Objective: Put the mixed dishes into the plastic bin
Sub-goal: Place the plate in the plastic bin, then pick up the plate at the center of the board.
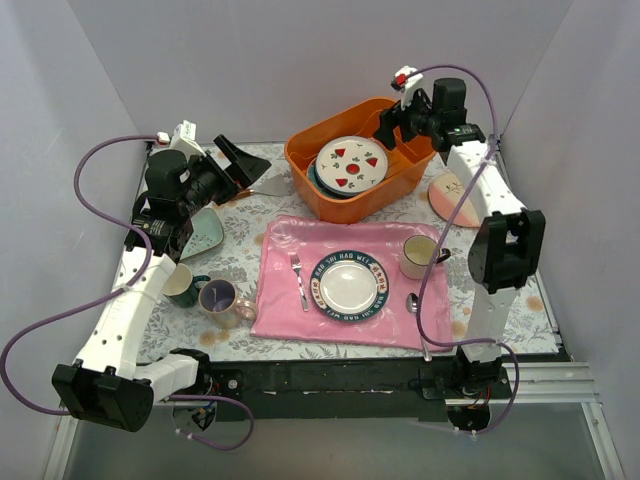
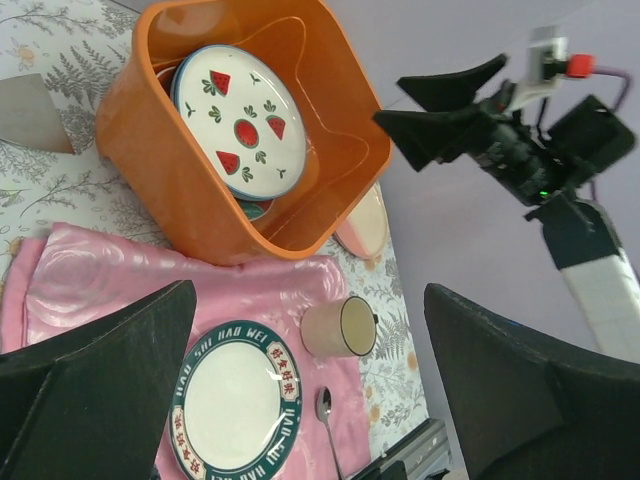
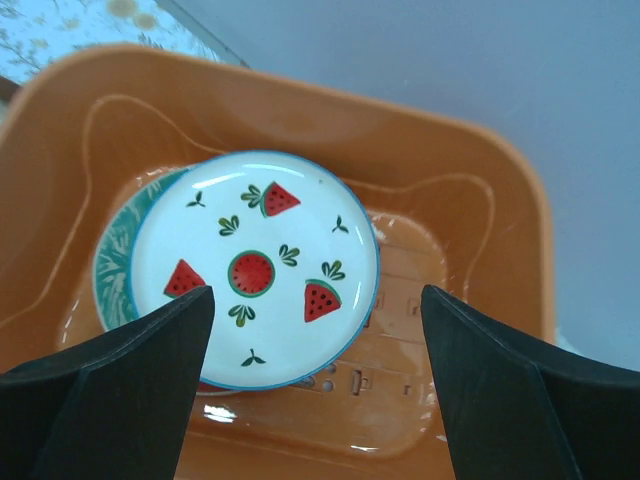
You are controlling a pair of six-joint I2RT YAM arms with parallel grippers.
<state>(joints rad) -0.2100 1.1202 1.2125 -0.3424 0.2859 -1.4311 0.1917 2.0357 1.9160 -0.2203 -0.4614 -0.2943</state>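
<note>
The orange plastic bin (image 1: 306, 163) stands at the back centre. In it the white plate with red fruit marks (image 1: 350, 163) lies on the teal floral plate (image 1: 317, 181); both also show in the right wrist view (image 3: 255, 225) (image 3: 113, 262). The pinkish plate (image 1: 452, 198) lies right of the bin. The pale mint squarish plate (image 1: 206, 232), dark green mug (image 1: 183, 285) and lavender-lined mug (image 1: 220, 297) sit at the left. My left gripper (image 1: 243, 160) is open and empty, left of the bin. My right gripper (image 1: 396, 118) is open and empty above the bin's right end.
A pink placemat (image 1: 280, 250) holds a fork (image 1: 298, 280), the white plate with lettered rim (image 1: 347, 285), a cream mug (image 1: 420, 256) and a spoon (image 1: 413, 302). A grey triangular piece (image 1: 270, 186) lies left of the bin.
</note>
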